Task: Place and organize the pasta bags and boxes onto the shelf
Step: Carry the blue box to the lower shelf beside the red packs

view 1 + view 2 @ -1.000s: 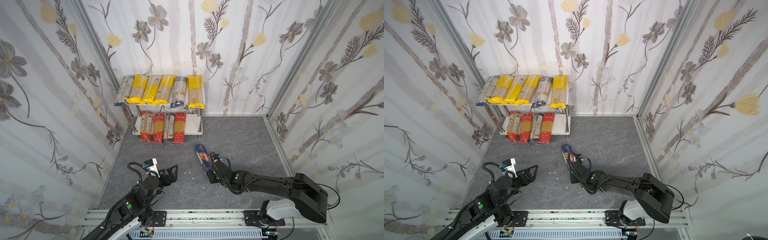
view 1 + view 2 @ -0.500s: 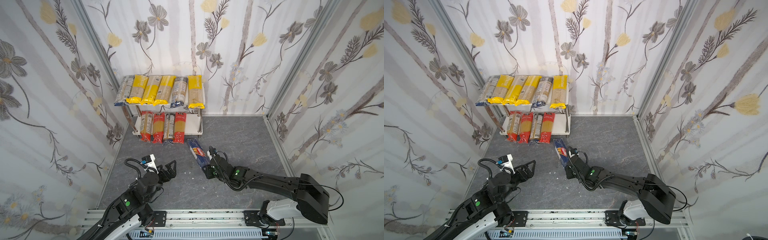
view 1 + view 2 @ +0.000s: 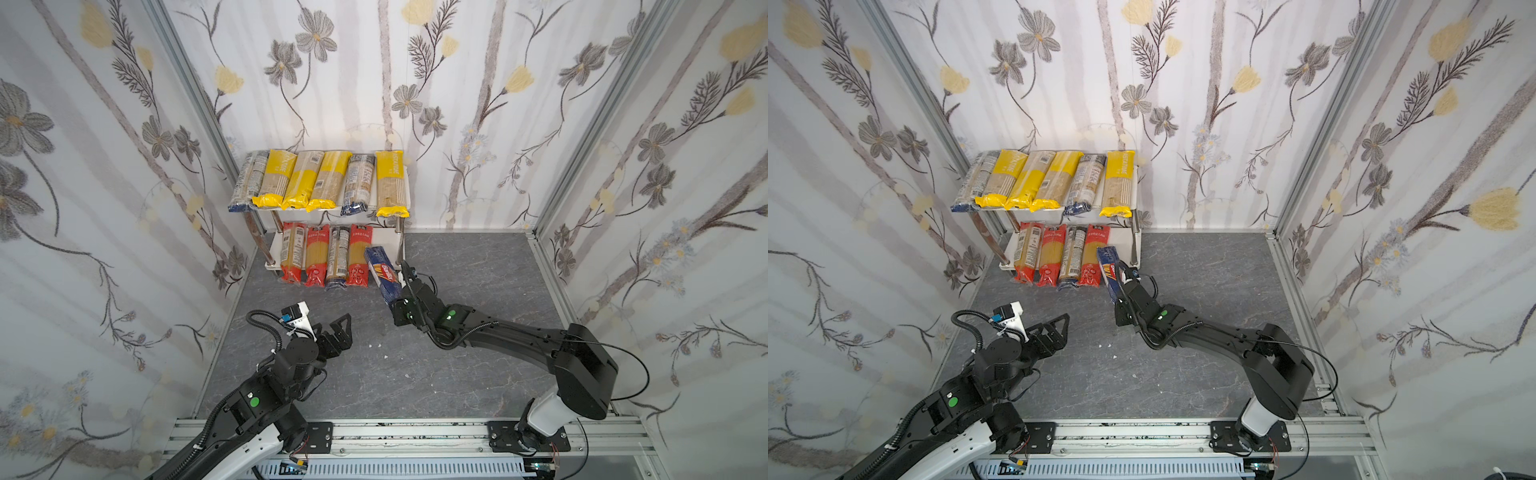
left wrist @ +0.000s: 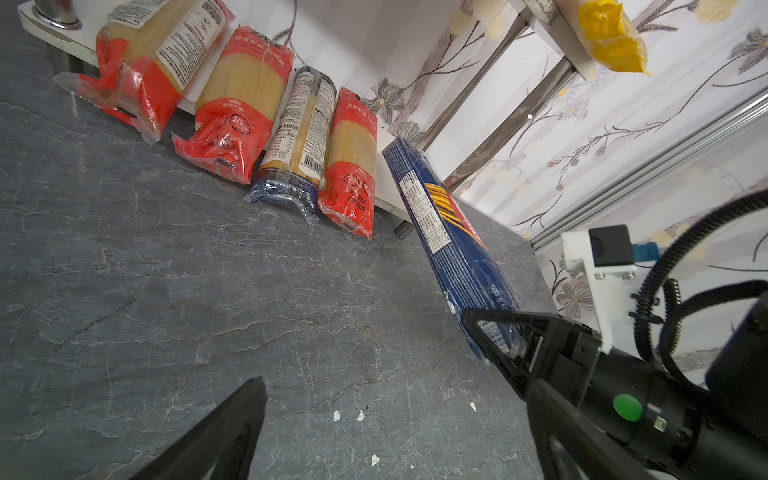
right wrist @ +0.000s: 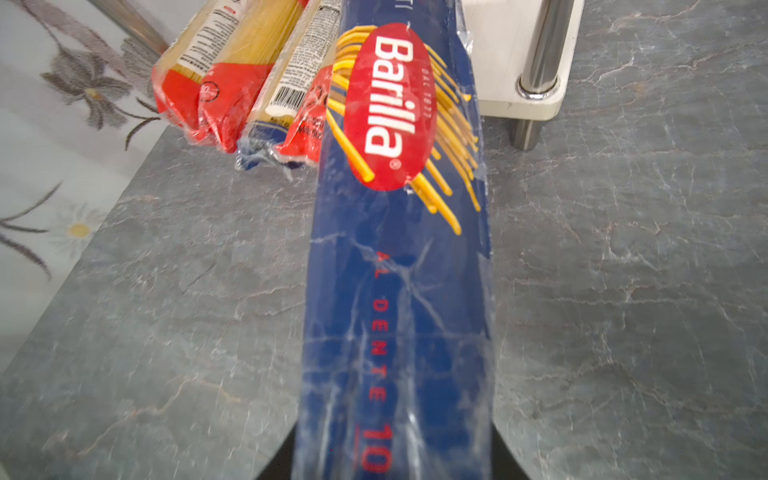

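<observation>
A grey marbled bench [image 3: 478,374] is walled in by flowered panels, and a two-tier shelf [image 3: 384,237] of white boards on chrome posts stands against the far wall, left of centre. Six spaghetti packs [image 3: 320,178] lie side by side across the top tier, filling its width. Four more packs [image 3: 328,257] lie on the left part of the lower tier, their near ends overhanging the front edge.

The right arm reaches in from the near right. The right gripper [image 3: 400,277] pinches the near end of the dark blue Barilla pack [image 3: 384,274] and holds it clear of the bench. The pack's long axis runs near to far, leaning slightly left, nearly in line with the shelved packs. Its far end sits at the front edge of the lower board, in the bare gap between the rightmost red pack and the right front post. From the gripper the gap lies straight ahead, toward the far wall, so a lengthwise push looks like what is called for. The post stands just beside the pack's right edge.

The left gripper [image 3: 336,330] hangs over the near left of the bench, spread wide and empty, well apart from the pack.
</observation>
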`<state>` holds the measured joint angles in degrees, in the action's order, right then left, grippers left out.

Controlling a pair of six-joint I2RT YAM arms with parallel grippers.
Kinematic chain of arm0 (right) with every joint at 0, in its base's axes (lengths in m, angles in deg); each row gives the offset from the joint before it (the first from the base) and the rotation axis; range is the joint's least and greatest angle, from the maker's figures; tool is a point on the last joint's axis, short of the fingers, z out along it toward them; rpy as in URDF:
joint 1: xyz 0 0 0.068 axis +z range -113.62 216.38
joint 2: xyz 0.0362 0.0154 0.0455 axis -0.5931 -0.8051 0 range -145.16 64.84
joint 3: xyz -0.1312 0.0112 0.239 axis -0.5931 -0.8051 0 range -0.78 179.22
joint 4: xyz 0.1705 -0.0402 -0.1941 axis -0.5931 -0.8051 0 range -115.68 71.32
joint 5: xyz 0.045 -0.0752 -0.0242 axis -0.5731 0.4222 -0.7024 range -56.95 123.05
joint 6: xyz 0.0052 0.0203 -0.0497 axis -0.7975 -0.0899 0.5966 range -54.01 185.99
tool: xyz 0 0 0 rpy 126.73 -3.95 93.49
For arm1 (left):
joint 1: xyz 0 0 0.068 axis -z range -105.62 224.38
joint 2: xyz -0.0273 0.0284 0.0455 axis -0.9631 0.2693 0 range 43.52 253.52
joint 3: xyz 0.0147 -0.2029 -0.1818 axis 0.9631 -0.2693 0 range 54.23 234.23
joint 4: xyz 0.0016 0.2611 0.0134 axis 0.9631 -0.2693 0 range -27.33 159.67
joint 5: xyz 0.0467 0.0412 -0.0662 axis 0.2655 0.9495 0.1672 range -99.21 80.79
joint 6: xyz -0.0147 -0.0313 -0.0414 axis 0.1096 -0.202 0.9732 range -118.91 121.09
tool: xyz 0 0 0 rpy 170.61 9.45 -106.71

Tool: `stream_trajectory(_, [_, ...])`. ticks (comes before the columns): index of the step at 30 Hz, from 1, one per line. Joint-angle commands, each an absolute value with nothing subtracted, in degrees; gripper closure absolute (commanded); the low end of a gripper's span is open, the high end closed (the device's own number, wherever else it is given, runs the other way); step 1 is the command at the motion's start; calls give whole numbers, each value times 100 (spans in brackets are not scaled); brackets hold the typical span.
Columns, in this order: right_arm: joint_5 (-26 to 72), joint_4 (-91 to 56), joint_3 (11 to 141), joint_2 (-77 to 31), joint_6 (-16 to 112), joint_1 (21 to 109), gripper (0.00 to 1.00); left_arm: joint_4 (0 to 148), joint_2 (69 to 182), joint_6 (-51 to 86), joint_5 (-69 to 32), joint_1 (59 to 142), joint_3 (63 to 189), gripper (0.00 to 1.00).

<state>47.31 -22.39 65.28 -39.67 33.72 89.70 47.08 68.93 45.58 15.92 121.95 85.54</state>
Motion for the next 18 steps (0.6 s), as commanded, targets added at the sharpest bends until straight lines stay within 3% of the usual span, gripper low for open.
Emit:
stream_trajectory(1, [5363, -1525, 7066, -4444, 3500, 8922, 83, 4709, 6970, 4641, 1439, 12187, 8640, 0])
stream_trajectory(11, [6437, -1873, 8709, -6056, 3533, 8828, 81, 4700, 6776, 4554, 1468, 12182, 8730, 0])
stream_trajectory(18, [6597, -2497, 9755, -6800, 3364, 8607, 78, 4708, 7079, 4187, 1597, 12175, 9127, 0])
